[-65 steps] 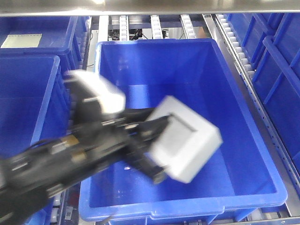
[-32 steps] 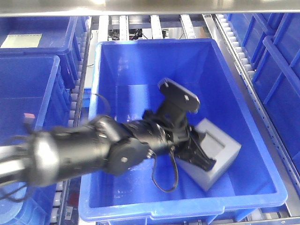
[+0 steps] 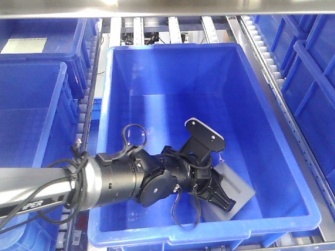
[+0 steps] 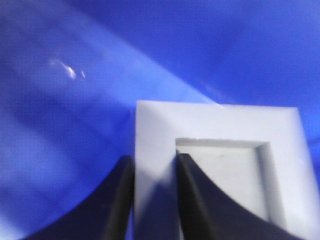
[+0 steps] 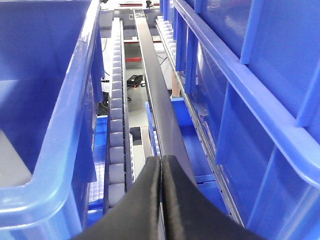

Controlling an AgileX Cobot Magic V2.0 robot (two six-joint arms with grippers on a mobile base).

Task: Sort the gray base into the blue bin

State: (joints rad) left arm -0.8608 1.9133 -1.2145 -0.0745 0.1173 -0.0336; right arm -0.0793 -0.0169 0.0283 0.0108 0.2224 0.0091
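1. Gray base (image 3: 236, 189) sits low inside the blue bin (image 3: 309, 209), near-right corner, tilted, lower edge apparently on the floor. Looks as good as sorted; what's left, I'd judge, is letting go.
2. Left gripper (image 4: 154, 200) is pinching the block's rim wall: one dark finger outside the block, the other down in the recess, wall squeezed between them. Clear in the left wrist view.
3. Right gripper (image 5: 161, 200): fingers pressed together, nothing between them, parked outside the bins over the roller rails (image 5: 116, 125).
4. Handling, my guess: rigid, fairly light (it hangs from a one-wall pinch w/o the wall bending that I can see). Matte face shd give decent friction, not slippery. Doesn't look fragile; a short drop prob fine.
5. Best hold: that rim wall next to the recess, as now. Full width looks too broad for the jaws.
6. Shapes/materials: block is matte pale gray, crisp square edges, shallow square pocket w/ flat floor. Bin is glossy bright-blue plastic, sloping walls, rolled rim, faint white scuffs on the floor in the wrist view. Arm is black, w/ cable loops.
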